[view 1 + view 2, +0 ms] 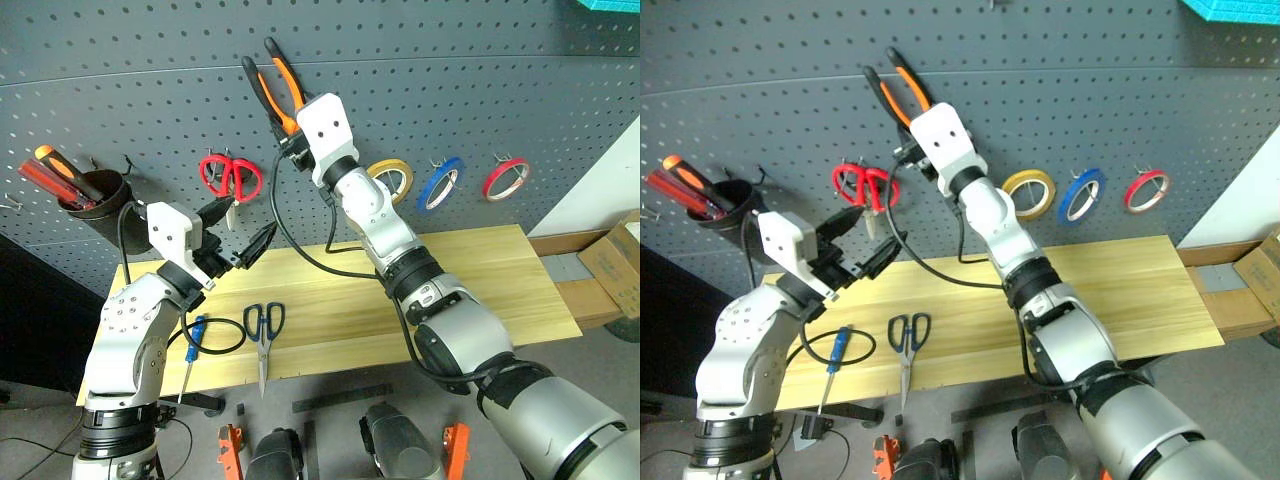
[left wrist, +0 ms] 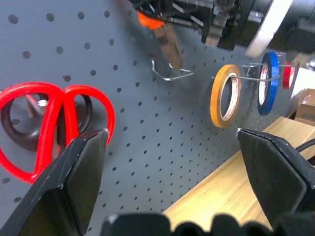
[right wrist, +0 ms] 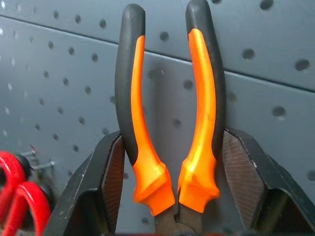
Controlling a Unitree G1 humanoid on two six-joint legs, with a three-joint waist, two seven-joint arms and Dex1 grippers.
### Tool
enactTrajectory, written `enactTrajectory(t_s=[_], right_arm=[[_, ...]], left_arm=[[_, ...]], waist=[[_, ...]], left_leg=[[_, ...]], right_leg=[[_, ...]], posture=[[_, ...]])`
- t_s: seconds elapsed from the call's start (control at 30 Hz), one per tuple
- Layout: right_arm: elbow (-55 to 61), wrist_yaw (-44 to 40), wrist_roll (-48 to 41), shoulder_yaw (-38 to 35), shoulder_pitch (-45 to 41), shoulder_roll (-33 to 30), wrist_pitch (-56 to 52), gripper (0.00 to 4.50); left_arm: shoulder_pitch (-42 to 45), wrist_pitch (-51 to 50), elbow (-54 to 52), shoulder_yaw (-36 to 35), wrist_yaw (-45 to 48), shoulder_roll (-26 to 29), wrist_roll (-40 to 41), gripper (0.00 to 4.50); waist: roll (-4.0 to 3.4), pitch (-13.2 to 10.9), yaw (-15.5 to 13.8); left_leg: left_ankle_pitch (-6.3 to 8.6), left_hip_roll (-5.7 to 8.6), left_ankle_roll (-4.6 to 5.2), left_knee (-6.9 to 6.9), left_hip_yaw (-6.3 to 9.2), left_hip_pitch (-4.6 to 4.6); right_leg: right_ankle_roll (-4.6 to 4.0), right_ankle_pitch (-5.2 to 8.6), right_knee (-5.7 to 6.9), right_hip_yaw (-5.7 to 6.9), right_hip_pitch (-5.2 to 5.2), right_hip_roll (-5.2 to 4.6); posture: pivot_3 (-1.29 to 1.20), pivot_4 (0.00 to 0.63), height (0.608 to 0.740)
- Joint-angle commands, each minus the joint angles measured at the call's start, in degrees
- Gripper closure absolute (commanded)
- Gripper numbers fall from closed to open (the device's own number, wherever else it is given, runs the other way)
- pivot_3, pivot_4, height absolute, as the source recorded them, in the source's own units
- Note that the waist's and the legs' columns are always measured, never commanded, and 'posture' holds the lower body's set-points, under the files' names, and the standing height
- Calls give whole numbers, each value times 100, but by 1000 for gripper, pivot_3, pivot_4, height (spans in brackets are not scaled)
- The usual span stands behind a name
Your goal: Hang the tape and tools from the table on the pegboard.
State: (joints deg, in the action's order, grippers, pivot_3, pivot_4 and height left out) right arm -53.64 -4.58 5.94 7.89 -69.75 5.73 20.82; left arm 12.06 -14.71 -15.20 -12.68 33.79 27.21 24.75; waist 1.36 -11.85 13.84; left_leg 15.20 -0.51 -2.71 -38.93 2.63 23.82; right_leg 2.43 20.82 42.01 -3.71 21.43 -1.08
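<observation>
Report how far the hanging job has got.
Done: the red tape hangs on a pegboard hook. In hand: the right tool grips the pliers, handles up, against the board. Left: the blue-handled screwdriver and black-handled scissors lie on the table; the left tool is open, empty.

- Both arms are built of rounded silver-grey segments, with black bands at the joints
- Each wrist carries a boxy white housing
- The left gripper (image 1: 240, 245) has two black wedge-shaped fingers
- The right gripper's (image 3: 167, 162) finger pads (image 3: 241, 167) are cross-hatched
- Loose black cables loop from each wrist back along the forearm
- Small dark screw holes dot the left shoulder shell
</observation>
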Motion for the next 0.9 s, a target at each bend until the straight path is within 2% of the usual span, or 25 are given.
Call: enactTrajectory(t_s=[0.03,0.43,0.9], right_arm=[[70,82,-22,-130,-392,37,331,2091],[-540,118,-68,-308,-396,117,515,2091],[-617,496,289,-285,-33,-256,851,2091]], left_arm=[[104,19,-263,29,-30,-18,85,0],[120,-2,-285,52,-30,39,111,0],[202,71,-210,87,-25,20,61,0]], waist=[[0,0,0],[0,0,-171],[0,0,-280]], left_leg=[[0,0,0,0,0,0],[-4,0,1,0,0,-3],[-13,2,2,-1,1,-3]], right_leg=[[0,0,0,0,0,0],[0,0,2,-1,-2,0],[-1,0,3,0,-4,0]], posture=[[-102,161,740],[-86,170,740],[-95,164,740]])
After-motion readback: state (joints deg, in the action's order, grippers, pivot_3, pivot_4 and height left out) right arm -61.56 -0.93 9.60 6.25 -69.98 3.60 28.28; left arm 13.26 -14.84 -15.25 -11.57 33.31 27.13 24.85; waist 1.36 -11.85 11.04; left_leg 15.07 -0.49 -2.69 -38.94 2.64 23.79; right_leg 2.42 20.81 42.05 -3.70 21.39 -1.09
